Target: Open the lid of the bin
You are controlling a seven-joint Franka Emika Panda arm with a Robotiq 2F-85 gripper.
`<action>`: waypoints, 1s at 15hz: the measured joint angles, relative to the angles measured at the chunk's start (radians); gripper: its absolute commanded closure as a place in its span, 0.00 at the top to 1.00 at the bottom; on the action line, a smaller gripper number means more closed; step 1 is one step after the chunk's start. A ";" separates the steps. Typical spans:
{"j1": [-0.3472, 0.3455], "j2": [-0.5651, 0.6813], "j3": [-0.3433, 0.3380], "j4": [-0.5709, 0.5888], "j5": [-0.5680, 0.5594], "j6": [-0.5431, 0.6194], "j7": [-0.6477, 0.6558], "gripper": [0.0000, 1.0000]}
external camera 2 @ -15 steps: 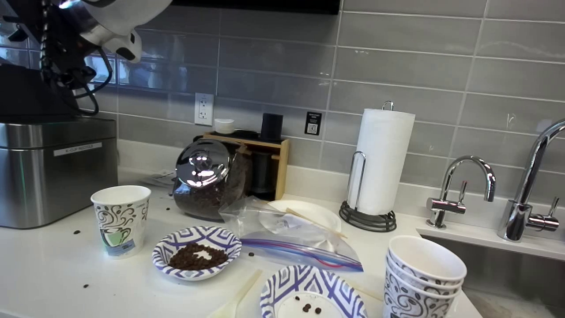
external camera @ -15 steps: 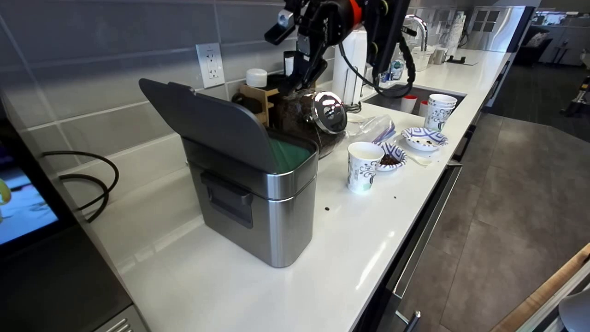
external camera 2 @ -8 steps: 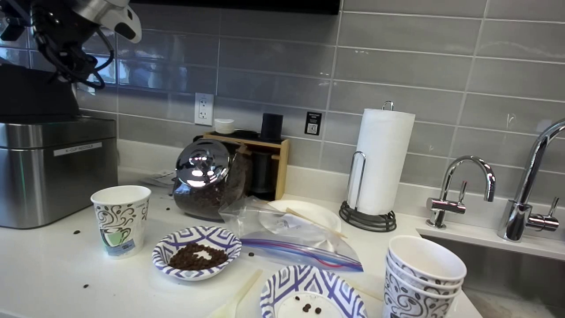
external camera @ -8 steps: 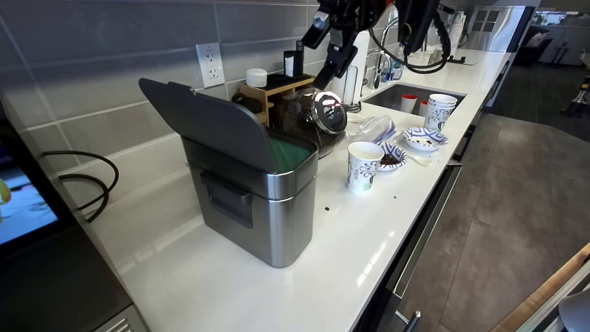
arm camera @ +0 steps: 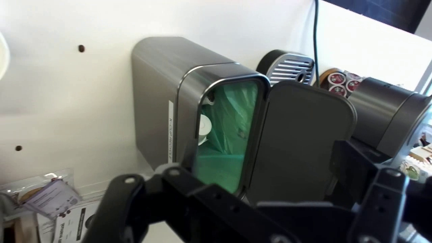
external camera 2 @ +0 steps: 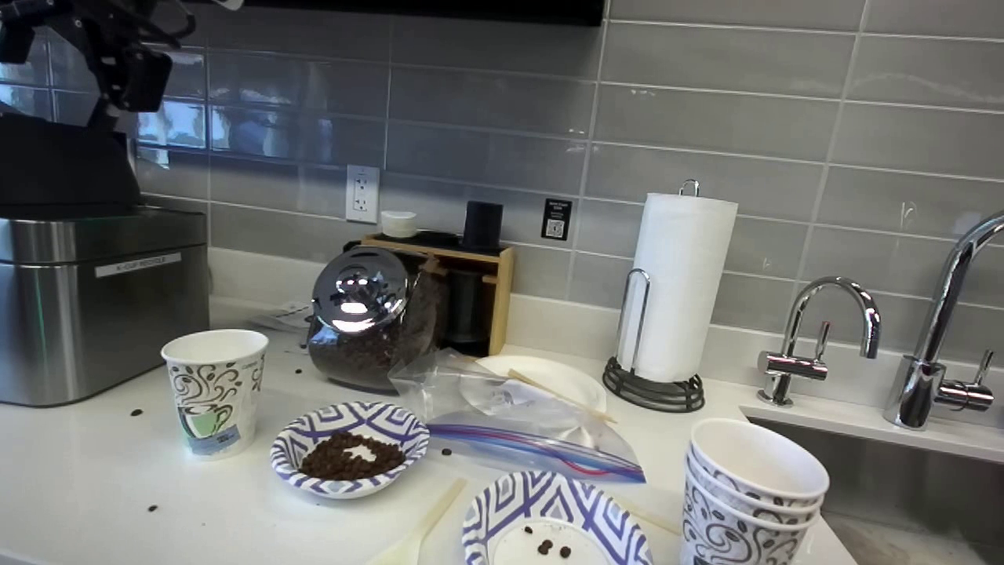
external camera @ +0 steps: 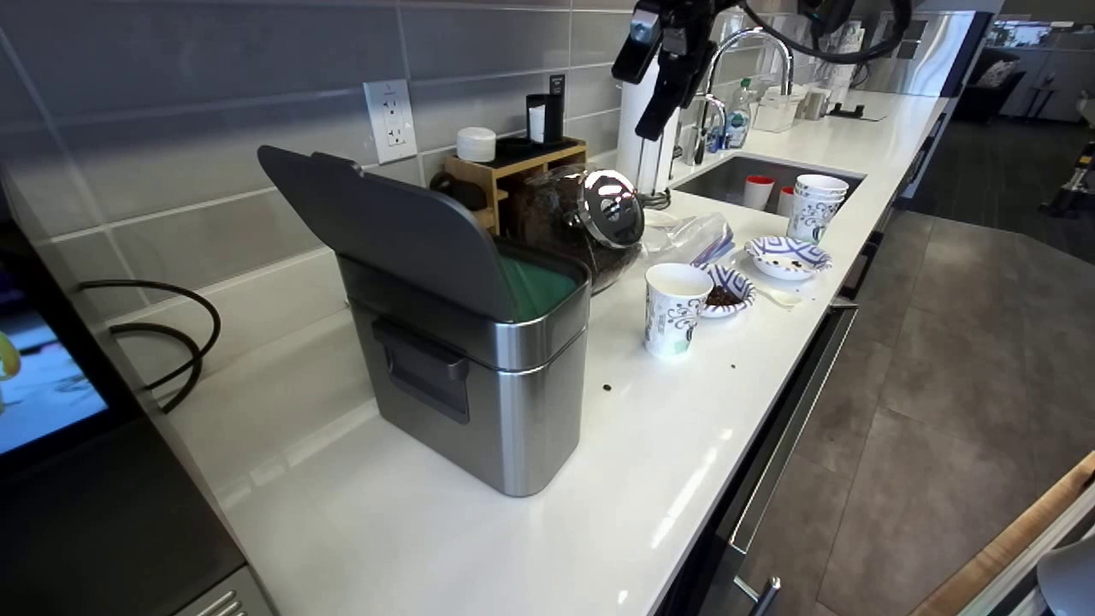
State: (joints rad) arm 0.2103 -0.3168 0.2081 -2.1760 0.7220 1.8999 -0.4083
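Brushed-steel bin (external camera: 539, 419) with its dark grey lid (external camera: 393, 227) raised, on a white worktop (external camera: 479, 547). The lid slants up and outward from one long edge of the bin's top, uncovering a green liner (arm camera: 233, 135); in my wrist view a white round object (arm camera: 205, 125) lies within the bin. My gripper (external camera: 639, 103) is higher than the bin and, in an exterior view, well apart from both bin and lid. Its fingers (external camera: 673, 96) are widely parted, and I hold nothing between them. A white label (external camera 2: 137, 264) runs across the upper part of the bin's side. On the worktop, a patterned paper cup (external camera 2: 216, 400) stands upright near the bin, and a round jar (external camera 2: 369, 357) with a slanting chrome cap (external camera 2: 357, 286) sits near it too. Farther from the bin are a blue-and-white bowl (external camera 2: 376, 420) holding dark beans (external camera 2: 333, 459) and a clear zip bag (external camera 2: 478, 408). Well apart from the bin stand a paper towel roll (external camera 2: 678, 290) and a stack of paper cups (external camera 2: 745, 518), upright. On the side of the bin away from the paper cup, my wrist view shows a slotted grey tray (arm camera: 292, 69).
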 measured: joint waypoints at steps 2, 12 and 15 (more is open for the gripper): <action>0.003 -0.027 0.002 0.002 -0.072 -0.001 0.038 1.00; 0.037 -0.069 0.032 0.077 -0.430 -0.022 0.117 1.00; 0.045 -0.063 0.042 0.106 -0.501 -0.020 0.117 1.00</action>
State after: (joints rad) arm 0.2553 -0.3795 0.2502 -2.0703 0.2206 1.8797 -0.2914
